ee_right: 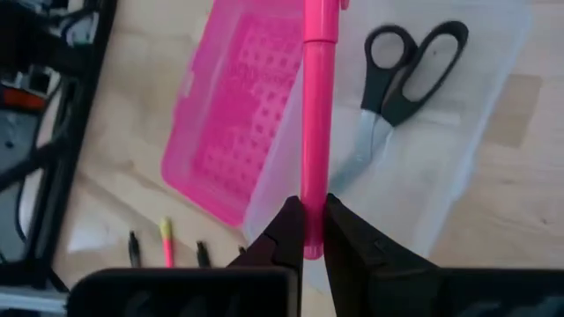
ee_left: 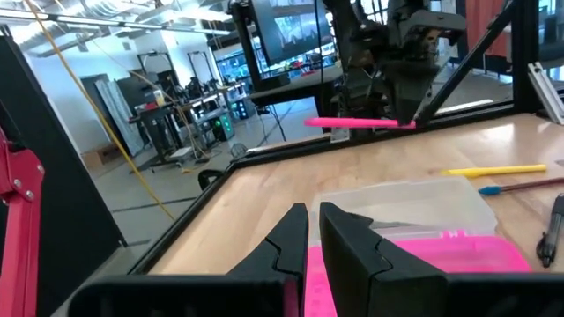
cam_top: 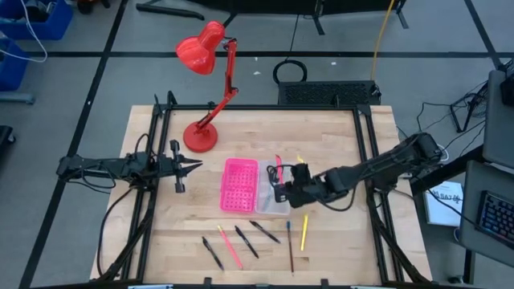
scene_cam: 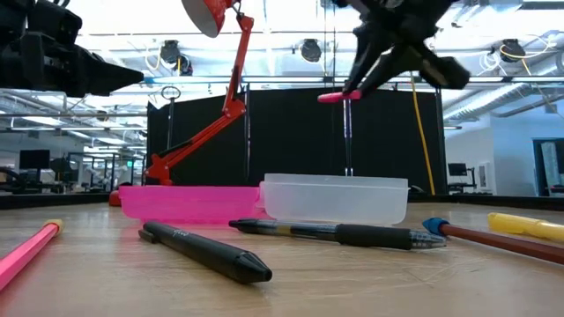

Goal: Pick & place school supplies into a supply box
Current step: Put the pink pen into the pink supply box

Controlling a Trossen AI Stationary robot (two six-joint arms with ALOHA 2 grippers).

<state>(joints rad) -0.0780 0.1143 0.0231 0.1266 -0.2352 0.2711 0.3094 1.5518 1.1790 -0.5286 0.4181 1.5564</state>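
The supply box lies open mid-table, with its pink dotted half (cam_top: 239,185) beside its clear tray (cam_top: 271,201). Black-handled scissors (ee_right: 401,75) lie flat in the clear tray. My right gripper (ee_right: 313,216) hovers above the tray, shut on a pink pen (ee_right: 315,106). Several pens and pencils lie flat near the table's near edge: black ones (cam_top: 246,241), a pink one (cam_top: 229,246), a brown pencil (cam_top: 290,247) and a yellow one (cam_top: 304,231). My left gripper (cam_top: 193,166) waits, slightly open, left of the box. My right gripper pinches the pink pen between its two fingers near one end (ee_right: 314,207). The fingers (scene_cam: 374,70) come from above, slanting down, and lie across the pen. The pen is lifted clear and roughly level above the clear tray (scene_cam: 335,198), its free end (scene_cam: 324,97) sticking out sideways.
A red desk lamp (cam_top: 210,48) stands with its base (cam_top: 199,136) on the table's far left part, just beyond the box. Black frame rails (cam_top: 365,160) run along the table's sides. Bare wood (cam_top: 337,249) lies right of the loose pens.
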